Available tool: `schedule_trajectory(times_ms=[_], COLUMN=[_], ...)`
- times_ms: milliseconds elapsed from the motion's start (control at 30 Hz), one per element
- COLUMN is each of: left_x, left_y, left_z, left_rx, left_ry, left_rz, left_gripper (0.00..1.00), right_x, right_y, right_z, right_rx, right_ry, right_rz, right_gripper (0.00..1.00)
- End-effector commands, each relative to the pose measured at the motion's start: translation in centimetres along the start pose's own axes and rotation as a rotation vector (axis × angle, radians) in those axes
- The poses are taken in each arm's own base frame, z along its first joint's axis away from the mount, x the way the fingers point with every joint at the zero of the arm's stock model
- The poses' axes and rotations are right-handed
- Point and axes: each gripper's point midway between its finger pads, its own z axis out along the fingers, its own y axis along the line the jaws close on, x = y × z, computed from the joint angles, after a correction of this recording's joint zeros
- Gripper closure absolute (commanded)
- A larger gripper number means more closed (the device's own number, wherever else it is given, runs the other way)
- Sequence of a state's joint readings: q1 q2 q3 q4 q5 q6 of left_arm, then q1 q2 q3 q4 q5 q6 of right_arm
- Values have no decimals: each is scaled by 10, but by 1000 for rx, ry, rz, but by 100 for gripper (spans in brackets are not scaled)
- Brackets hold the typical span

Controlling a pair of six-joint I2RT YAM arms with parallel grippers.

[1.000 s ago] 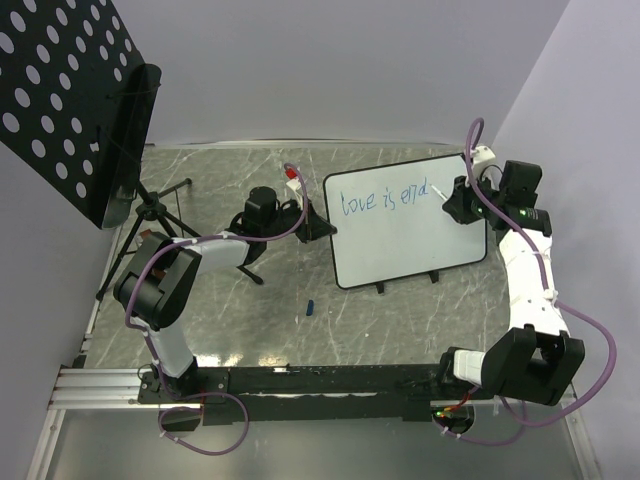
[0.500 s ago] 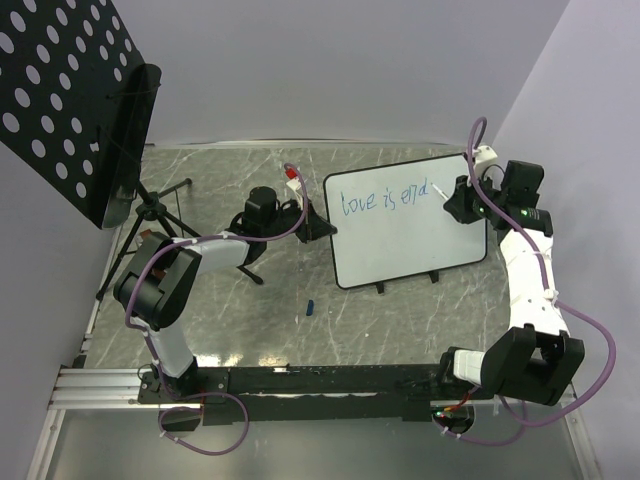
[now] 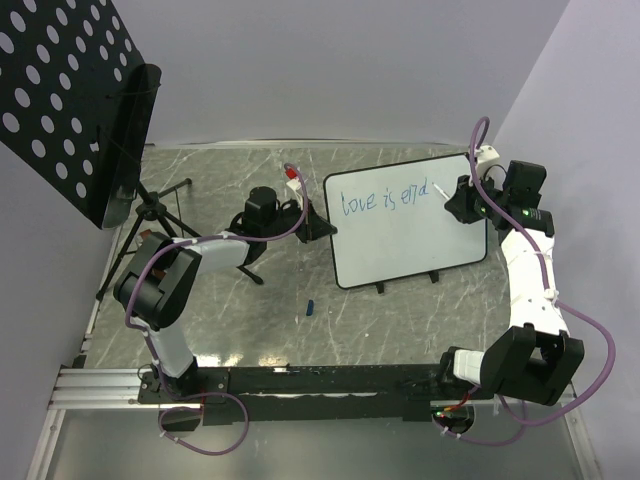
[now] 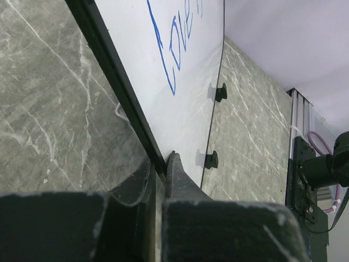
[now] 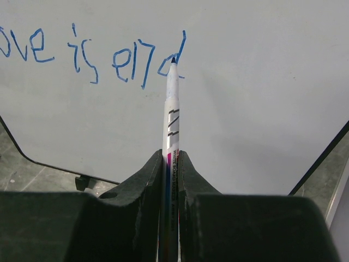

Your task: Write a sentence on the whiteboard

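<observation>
The glossy white rectangular whiteboard with a thin black rim is propped on small black feet on the grey marbled bench, in its far right part. Across the top of the board runs the sentence in thin blue handwritten strokes, reading "love is end". The left claw is pressed together on the board's left rim, pinching it. The right claw pinches a slim white marker, whose dark tip is held just off the board near the "d". A small blue piece lies on the bench near the board's lower left corner, apart from it.
</observation>
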State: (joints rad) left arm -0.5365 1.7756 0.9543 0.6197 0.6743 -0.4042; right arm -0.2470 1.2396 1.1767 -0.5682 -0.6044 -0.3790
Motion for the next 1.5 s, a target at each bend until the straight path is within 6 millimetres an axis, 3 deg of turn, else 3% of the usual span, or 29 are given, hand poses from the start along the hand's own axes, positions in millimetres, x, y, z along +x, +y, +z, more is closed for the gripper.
schedule_trajectory(times_ms=[0,1467], left_x=[11,10], left_y=[5,4], left_z=[1,0], left_rx=[-11,-16], left_ry=[34,29], left_rz=[137,143], left_gripper=[99,99], right_x=[-19,-13], right_y=[-5,-4], right_z=[-3,-2], right_rx=[3,-13], right_ry=[-61,-58], right_rz=[-32,-29], right_gripper=[100,100])
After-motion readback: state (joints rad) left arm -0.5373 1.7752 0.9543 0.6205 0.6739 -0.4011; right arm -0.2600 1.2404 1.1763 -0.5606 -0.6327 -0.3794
